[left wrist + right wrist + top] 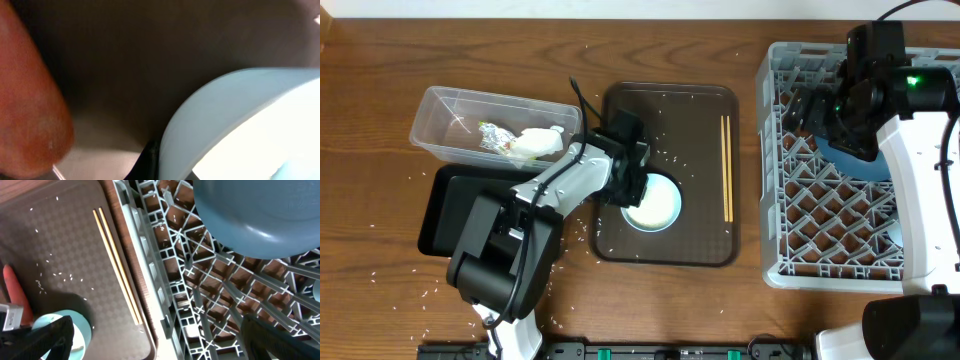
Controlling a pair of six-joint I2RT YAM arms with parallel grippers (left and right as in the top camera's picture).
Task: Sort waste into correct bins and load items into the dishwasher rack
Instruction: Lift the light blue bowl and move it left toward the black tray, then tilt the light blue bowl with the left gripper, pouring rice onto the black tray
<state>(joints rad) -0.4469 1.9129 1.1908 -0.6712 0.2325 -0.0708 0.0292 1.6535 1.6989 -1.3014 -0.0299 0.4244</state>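
A dark brown serving tray [705,110] with rounded corners and a raised rim lies flat directly beneath the left gripper [633,188]. It reaches from there toward the right gripper [802,108] and stops short of it. Viewed from the right gripper, its surface shows a fine, woven-looking texture. The tray rests on a wooden counter [380,60] of reddish-brown grain, which spreads out on every side of both grippers. Back from the left gripper, along the counter's near edge, runs a black rail [650,351] with small green parts.
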